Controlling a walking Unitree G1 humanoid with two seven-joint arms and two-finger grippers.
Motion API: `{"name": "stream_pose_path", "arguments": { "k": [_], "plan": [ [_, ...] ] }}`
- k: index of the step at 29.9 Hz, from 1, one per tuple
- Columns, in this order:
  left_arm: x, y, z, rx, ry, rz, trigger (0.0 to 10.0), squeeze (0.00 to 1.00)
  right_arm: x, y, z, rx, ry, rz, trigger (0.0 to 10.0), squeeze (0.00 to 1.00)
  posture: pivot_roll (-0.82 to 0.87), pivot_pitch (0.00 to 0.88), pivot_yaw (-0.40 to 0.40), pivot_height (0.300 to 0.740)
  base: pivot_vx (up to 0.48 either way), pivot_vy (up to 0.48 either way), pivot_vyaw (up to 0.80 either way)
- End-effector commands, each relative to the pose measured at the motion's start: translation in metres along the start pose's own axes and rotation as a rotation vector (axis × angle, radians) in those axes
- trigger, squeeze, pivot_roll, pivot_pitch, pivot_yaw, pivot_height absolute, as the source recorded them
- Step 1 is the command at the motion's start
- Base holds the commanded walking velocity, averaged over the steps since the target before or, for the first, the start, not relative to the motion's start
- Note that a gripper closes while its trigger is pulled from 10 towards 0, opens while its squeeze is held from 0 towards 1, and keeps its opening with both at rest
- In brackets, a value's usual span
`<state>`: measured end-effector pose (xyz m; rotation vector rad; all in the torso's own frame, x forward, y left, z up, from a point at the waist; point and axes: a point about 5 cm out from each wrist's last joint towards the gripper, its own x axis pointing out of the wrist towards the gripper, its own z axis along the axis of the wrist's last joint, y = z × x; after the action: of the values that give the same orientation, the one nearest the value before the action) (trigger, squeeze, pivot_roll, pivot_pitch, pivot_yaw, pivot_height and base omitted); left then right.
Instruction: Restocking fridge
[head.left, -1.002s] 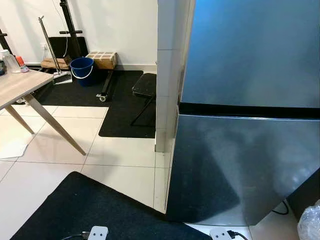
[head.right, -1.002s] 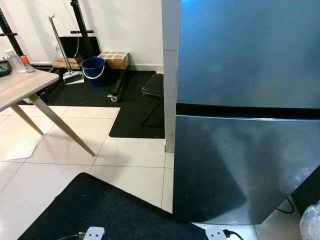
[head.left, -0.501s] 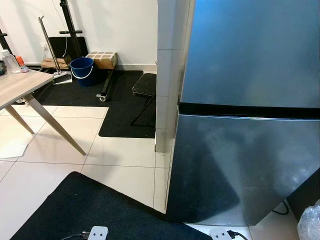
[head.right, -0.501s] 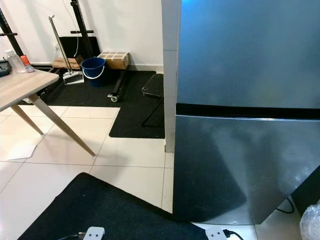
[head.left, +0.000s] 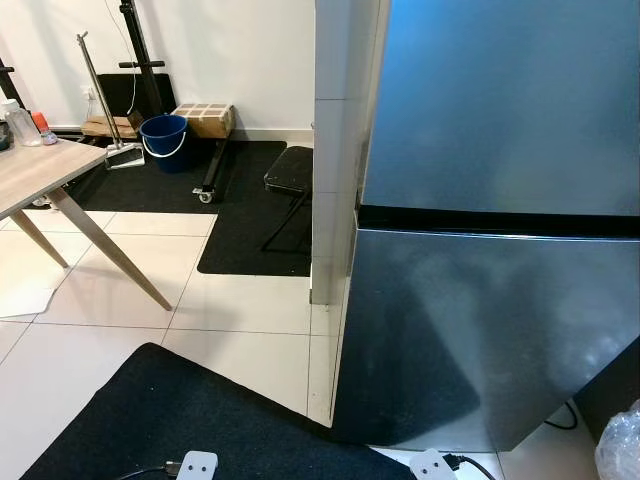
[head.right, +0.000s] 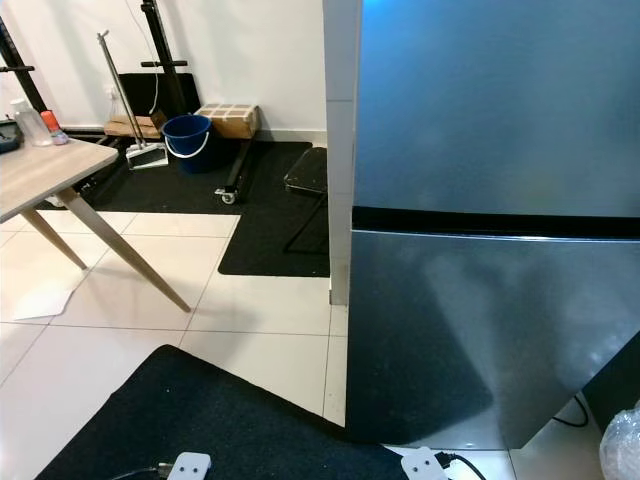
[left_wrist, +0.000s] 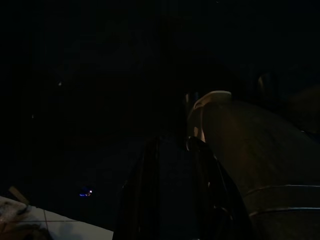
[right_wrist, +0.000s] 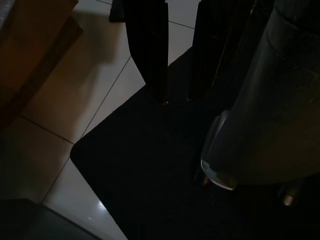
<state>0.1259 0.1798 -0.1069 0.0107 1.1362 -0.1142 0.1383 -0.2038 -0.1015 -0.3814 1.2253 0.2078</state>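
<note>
At nine o'clock a wooden table (head.left: 40, 170) juts in, with a blue bucket (head.left: 163, 135) and a cardboard box (head.left: 203, 119) beyond it at eleven by the wall. A black mat (head.left: 160, 420) covers the tiles at six. The steel fridge (head.left: 500, 250) fills three o'clock, both doors closed. The left gripper (left_wrist: 172, 150) hangs in deep shade; I cannot tell its state. The right gripper (right_wrist: 175, 97) hangs over the mat, fingers slightly parted, grasping nothing.
</note>
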Motion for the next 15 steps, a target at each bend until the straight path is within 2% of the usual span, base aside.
{"name": "stream_pose_path", "arguments": {
  "k": [1,3,8,15],
  "plan": [
    [0.000,-0.001,-0.003,0.014,0.009,0.001,10.0,0.00,0.000,-0.002,0.000,0.030,-0.001,0.006,10.0,0.00,0.01,0.000,0.001,0.740,0.000,0.000,0.00],
    [-0.001,0.002,-0.005,0.008,0.012,-0.010,10.0,0.00,0.000,-0.003,0.003,0.048,-0.014,0.014,10.0,0.00,0.01,0.000,0.000,0.740,0.000,0.000,0.00],
    [-0.004,0.008,-0.011,-0.008,0.023,-0.013,10.0,0.00,0.000,-0.004,0.005,0.074,-0.021,0.028,10.0,0.00,0.01,0.000,0.000,0.740,0.000,0.000,0.75],
    [-0.004,0.004,-0.016,-0.011,0.036,-0.015,10.0,0.00,0.000,-0.004,0.004,0.104,-0.024,0.036,10.0,0.00,0.00,0.000,0.004,0.740,0.000,0.000,0.76]
  ]
}}
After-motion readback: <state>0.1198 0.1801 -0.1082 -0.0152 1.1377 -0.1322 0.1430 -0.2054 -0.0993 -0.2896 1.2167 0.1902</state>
